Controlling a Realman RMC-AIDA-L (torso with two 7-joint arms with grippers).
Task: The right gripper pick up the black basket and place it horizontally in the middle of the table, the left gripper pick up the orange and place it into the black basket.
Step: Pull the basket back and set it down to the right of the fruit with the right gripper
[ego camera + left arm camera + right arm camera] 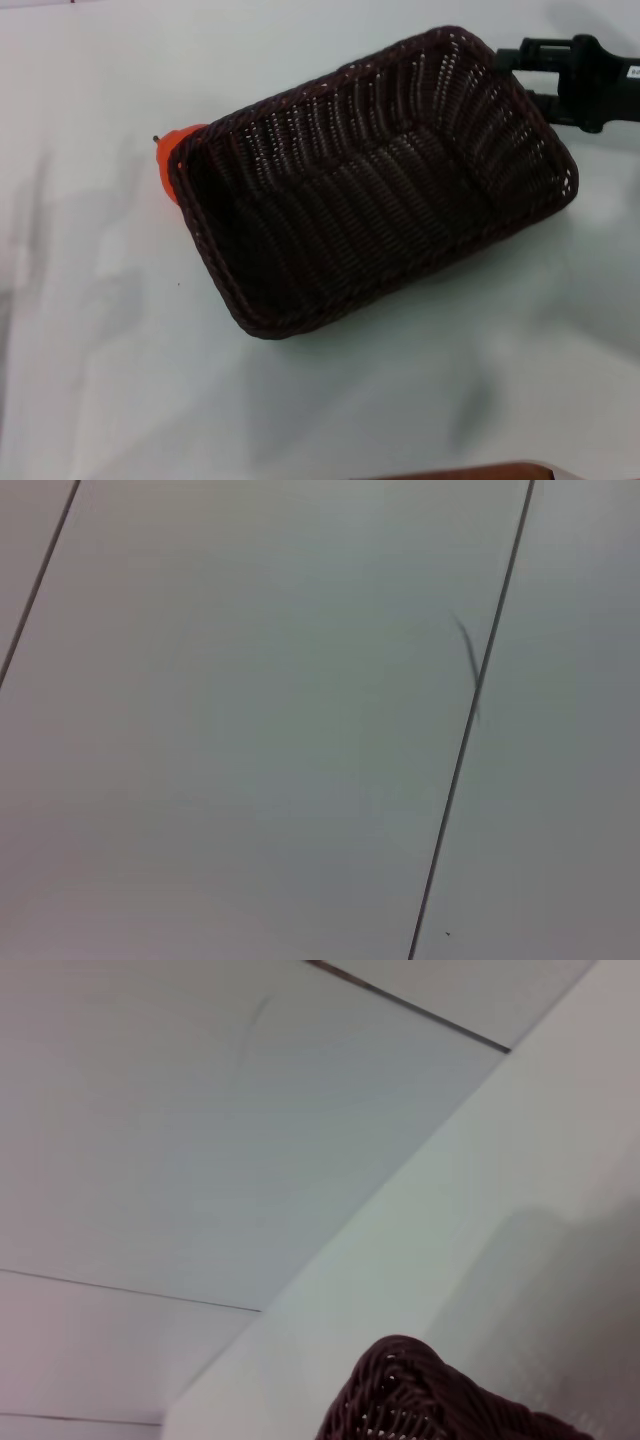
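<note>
Black right gripper (pixel 512 75) fingers release the black basket (pixel 370 185) rim; the orange (pixel 172 152) peeks beside it.

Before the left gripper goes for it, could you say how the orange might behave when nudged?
The orange looks round and smooth, so it would probably roll. It sits against the black basket corner, which may block it that way. Its glossy skin might slip.
</note>
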